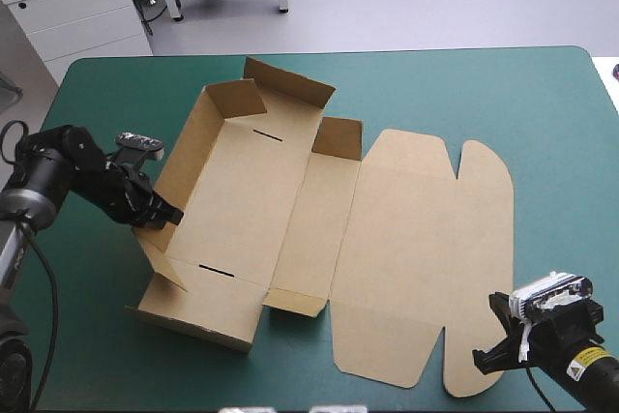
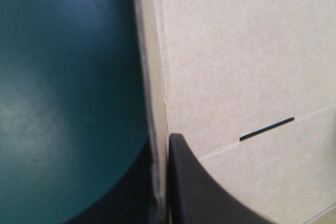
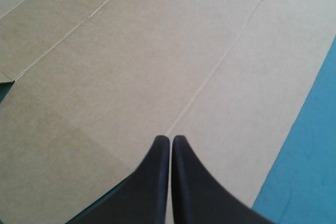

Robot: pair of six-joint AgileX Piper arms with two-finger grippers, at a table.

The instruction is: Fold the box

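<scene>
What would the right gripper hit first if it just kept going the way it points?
Most likely the box: its flat lid lies just ahead of the right gripper, though the height above it is unclear.

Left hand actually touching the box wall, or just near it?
Touching. In the left wrist view, the left hand is shut on the box: the raised wall's edge runs between its black fingers. The high view fits this.
</scene>
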